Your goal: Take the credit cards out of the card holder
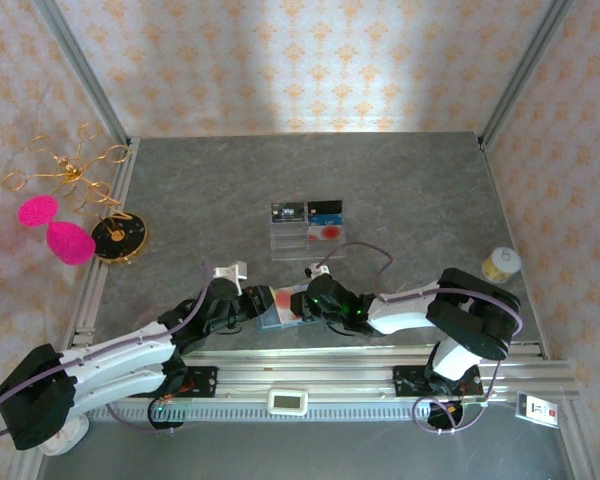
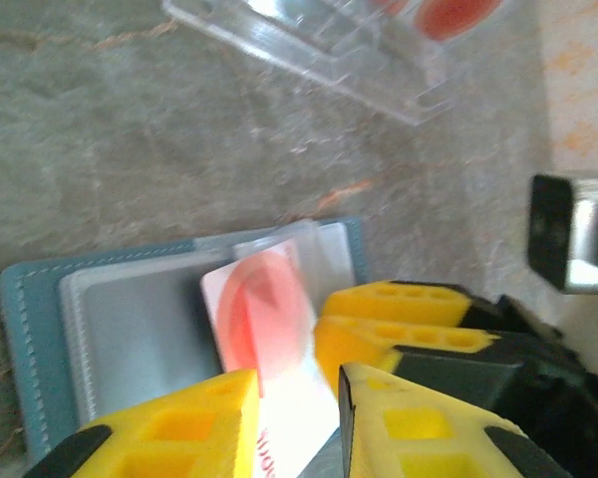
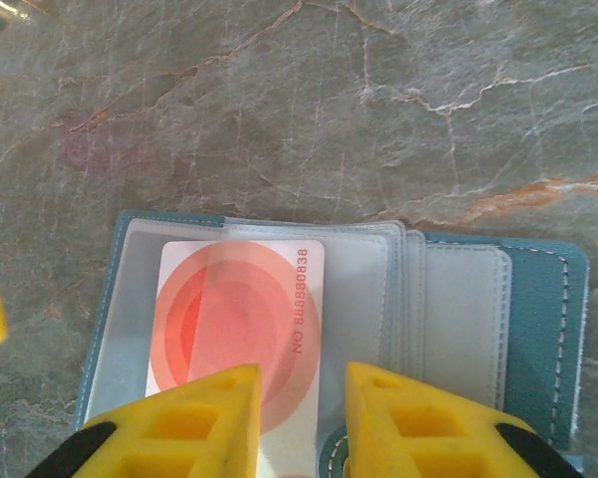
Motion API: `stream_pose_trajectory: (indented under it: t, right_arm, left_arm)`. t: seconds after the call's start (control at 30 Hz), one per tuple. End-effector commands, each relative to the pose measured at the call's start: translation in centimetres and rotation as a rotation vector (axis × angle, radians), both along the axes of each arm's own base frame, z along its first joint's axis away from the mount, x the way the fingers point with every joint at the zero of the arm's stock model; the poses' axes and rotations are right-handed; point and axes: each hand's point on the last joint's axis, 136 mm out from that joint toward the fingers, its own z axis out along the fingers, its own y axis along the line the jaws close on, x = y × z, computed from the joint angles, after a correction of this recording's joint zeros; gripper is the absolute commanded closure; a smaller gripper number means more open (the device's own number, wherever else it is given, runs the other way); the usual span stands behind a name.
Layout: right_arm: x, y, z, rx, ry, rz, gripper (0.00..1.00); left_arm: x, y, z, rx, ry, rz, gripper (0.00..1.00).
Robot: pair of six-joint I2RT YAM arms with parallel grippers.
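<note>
the holder (image 3: 550,329) lies open and flat on the table (image 3: 379,100) close to the arms' bases. the two grippers meet over it from opposite sides. a pale card (image 3: 239,319) with a red disc sits at a clear pocket (image 3: 364,289) of the holder. its long axis runs straight toward the right gripper (image 3: 301,383), and its near end passes under that gripper's tips. the right gripper is partly open, with its tips over the card and the pocket beside it, and it clamps nothing i can see. the left gripper (image 2: 299,383) is partly open too, and the card's end runs into its gap. whether its pads touch the card is hidden. the right one is lower and nearer, and the pull likely goes along the card's length, out of the pocket mouth. other cards (image 1: 323,210) lie on the clear tray (image 1: 290,245) further back.
</note>
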Motion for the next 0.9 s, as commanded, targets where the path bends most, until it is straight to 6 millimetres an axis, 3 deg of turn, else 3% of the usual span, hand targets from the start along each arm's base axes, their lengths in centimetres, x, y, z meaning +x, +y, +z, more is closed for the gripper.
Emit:
stream_pose_trajectory:
  t: [0.0, 0.33, 0.87]
  right_arm:
    - [-1.8, -2.0, -3.6, -0.104, 0.079, 0.018, 0.73]
    - [-1.9, -2.3, -3.7, -0.102, 0.072, 0.016, 0.74]
    - [-1.9, -2.4, -3.7, -0.093, 0.063, 0.019, 0.74]
  left_arm:
    - [0.0, -0.9, 0.4, 0.028, 0.019, -0.039, 0.72]
    - [0.8, -0.8, -1.3, 0.147, 0.057, -0.045, 0.74]
    - [1.1, -1.7, -2.6, 0.136, 0.072, -0.053, 0.73]
